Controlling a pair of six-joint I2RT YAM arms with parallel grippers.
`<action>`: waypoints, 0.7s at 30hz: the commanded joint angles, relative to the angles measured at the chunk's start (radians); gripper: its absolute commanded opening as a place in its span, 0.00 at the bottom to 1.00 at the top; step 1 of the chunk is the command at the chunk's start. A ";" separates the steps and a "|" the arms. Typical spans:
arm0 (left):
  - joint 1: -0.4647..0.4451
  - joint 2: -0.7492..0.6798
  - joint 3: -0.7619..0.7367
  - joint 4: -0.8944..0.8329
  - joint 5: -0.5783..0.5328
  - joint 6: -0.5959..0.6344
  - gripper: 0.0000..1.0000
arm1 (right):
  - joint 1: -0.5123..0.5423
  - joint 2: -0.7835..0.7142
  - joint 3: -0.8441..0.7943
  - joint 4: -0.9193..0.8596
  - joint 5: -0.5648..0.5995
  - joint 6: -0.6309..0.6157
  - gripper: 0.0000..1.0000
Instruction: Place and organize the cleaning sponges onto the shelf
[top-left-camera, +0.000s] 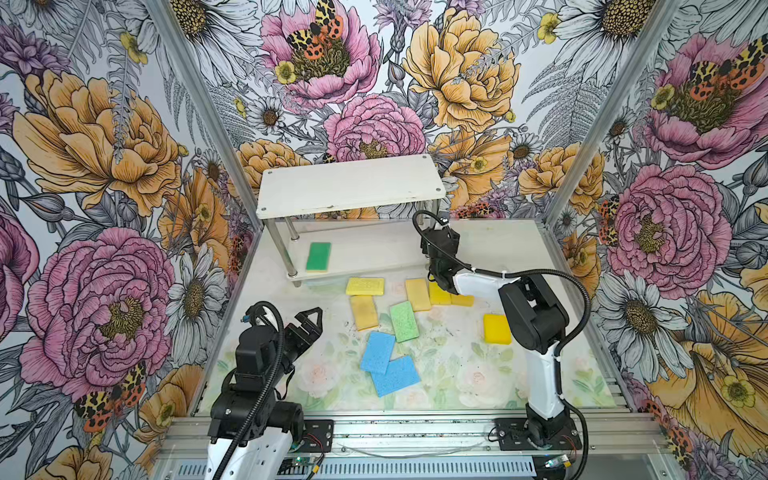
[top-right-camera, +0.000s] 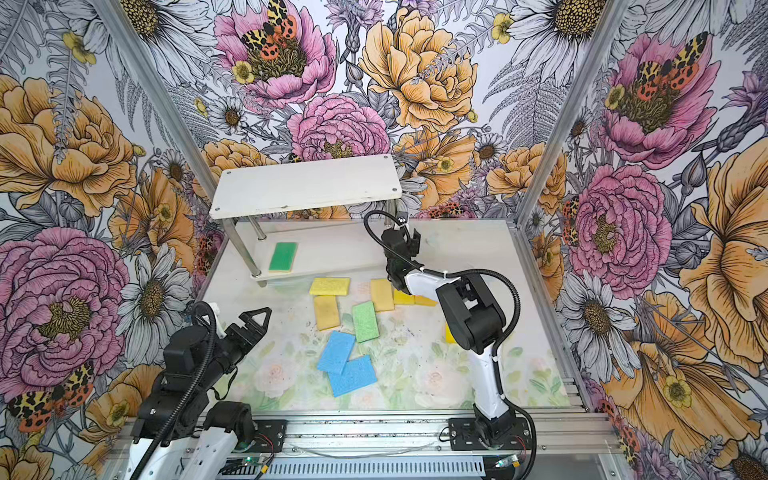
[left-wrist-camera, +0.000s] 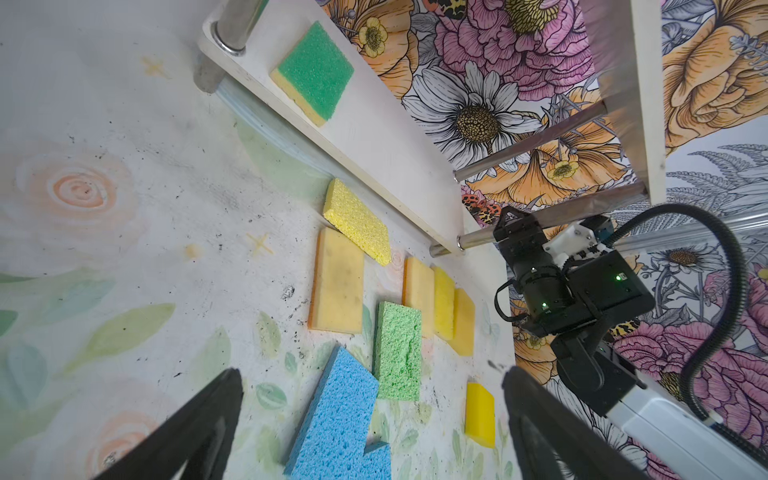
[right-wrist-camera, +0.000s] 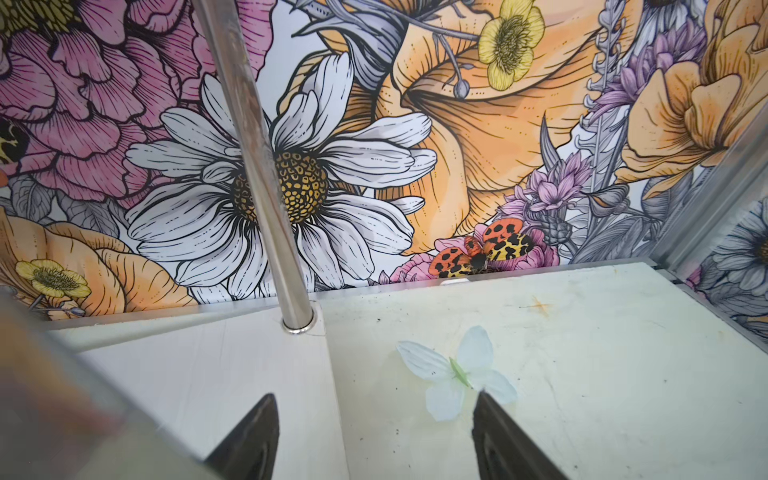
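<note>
The white two-tier shelf (top-left-camera: 349, 187) stands at the back, with a dark green sponge (top-left-camera: 318, 256) flat on its lower board. Several yellow and tan sponges (top-left-camera: 365, 286) lie on the table in front of it, beside a light green sponge (top-left-camera: 404, 321) and two overlapping blue sponges (top-left-camera: 377, 351). One yellow sponge (top-left-camera: 497, 328) lies apart at the right. My left gripper (top-left-camera: 313, 318) hovers open left of the pile, over bare table. My right gripper (right-wrist-camera: 374, 399) is open and empty at the shelf's right end, near a metal post (right-wrist-camera: 266, 174).
Flowered walls close in the back and both sides. A white butterfly print (right-wrist-camera: 457, 370) marks the table by the right gripper. The right arm's elbow (top-left-camera: 534, 309) stands over the table next to the lone yellow sponge. An aluminium rail (top-left-camera: 415, 432) runs along the front.
</note>
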 joint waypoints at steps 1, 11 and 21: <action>0.006 -0.012 0.031 -0.008 -0.022 0.039 0.99 | -0.007 -0.099 -0.056 -0.010 0.081 -0.058 0.74; 0.010 -0.005 0.049 -0.028 -0.084 0.060 0.99 | -0.049 -0.296 -0.270 -0.012 0.071 -0.049 0.75; 0.008 0.020 0.027 0.020 -0.050 0.038 0.99 | -0.184 -0.454 -0.445 -0.038 -0.035 -0.046 0.75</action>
